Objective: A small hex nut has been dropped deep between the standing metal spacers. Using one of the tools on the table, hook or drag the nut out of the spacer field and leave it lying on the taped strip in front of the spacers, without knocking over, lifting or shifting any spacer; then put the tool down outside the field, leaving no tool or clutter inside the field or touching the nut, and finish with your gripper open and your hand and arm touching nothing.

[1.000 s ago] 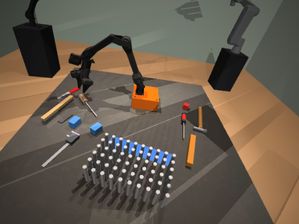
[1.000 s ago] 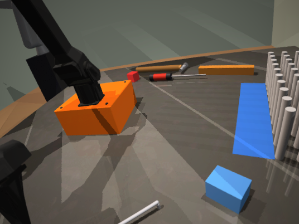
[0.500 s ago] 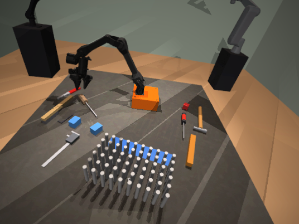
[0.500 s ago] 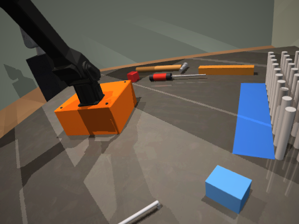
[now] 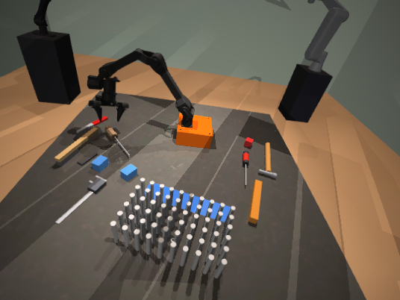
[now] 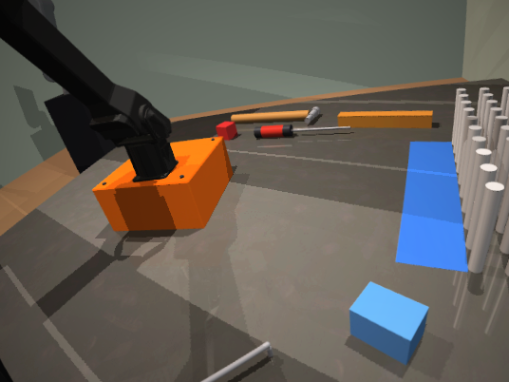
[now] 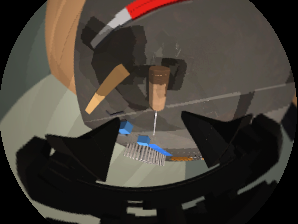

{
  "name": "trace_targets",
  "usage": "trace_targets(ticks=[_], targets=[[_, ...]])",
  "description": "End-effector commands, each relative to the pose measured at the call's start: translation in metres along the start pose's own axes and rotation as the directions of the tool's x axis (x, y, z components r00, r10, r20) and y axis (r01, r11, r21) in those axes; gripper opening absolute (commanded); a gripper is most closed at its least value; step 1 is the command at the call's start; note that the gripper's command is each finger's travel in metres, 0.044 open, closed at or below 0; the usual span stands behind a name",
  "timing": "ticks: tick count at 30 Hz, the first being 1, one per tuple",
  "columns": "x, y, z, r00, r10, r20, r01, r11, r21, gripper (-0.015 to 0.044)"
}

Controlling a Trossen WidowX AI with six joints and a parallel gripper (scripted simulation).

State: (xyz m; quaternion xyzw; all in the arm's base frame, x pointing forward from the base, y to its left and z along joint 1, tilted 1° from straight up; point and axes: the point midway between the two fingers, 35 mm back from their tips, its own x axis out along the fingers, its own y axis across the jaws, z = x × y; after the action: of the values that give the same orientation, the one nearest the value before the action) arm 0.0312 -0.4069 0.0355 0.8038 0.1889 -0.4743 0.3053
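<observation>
Black, angular fingers stand wide apart on your gripper [image 5: 109, 120] [image 7: 151, 116], with nothing between them; it hangs raised above the dark, faintly mottled table [image 5: 168, 157] [image 6: 294, 223] [image 7: 210, 65]. Below it, you have the tool with a faceted brown handle [image 5: 111, 133] [image 7: 158, 90], its slim metal shaft [image 5: 122, 146] [image 6: 237, 363] [image 7: 155, 122] pointing away from you and ending in a small bent tip in the exterior view. Near the gripper and lower down lies a red-and-pale slender tool [image 5: 98, 121] [image 7: 150, 7]. A squared, straw-coloured bar [image 5: 76, 145] [image 7: 107, 89] rests off to one side of the handle.

Farther out from your gripper sit two smooth blue blocks, the nearer one [image 5: 100, 163] [image 7: 125, 127] and the farther one [image 5: 129, 172] [image 6: 389, 318] [image 7: 144, 140]. Well beyond, the flat, bright blue strip [image 5: 148, 187] [image 6: 432, 204] [image 7: 160, 149] borders the upright, round metal spacers [image 5: 148, 244] [image 6: 484, 228] [image 7: 145, 154]. You can make out a tiny pale shape [image 5: 172, 239] among the spacers, on the side away from the strip; it may be the hex nut, but it is too small to be sure. Your arm [image 5: 166, 76] [image 6: 71, 62] reaches back from the gripper to its boxy orange base [image 5: 194, 139] [image 6: 204, 195].
</observation>
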Motion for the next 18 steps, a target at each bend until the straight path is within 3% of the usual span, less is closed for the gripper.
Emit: trace_targets(ticks=[1,2,8,18], targets=[[0.0038,-0.0018,0.0012,1.000,-0.005,-0.013,0.006,1.000,0.030,0.0440],[0.0038,-0.0018,0.0012,1.000,-0.005,-0.013,0.006,1.000,0.030,0.0440],[0.0038,-0.0018,0.0012,1.000,-0.005,-0.013,0.006,1.000,0.030,0.0282],[0.0038,-0.0018,0.0012,1.000,-0.005,-0.013,0.006,1.000,0.030,0.0280]])
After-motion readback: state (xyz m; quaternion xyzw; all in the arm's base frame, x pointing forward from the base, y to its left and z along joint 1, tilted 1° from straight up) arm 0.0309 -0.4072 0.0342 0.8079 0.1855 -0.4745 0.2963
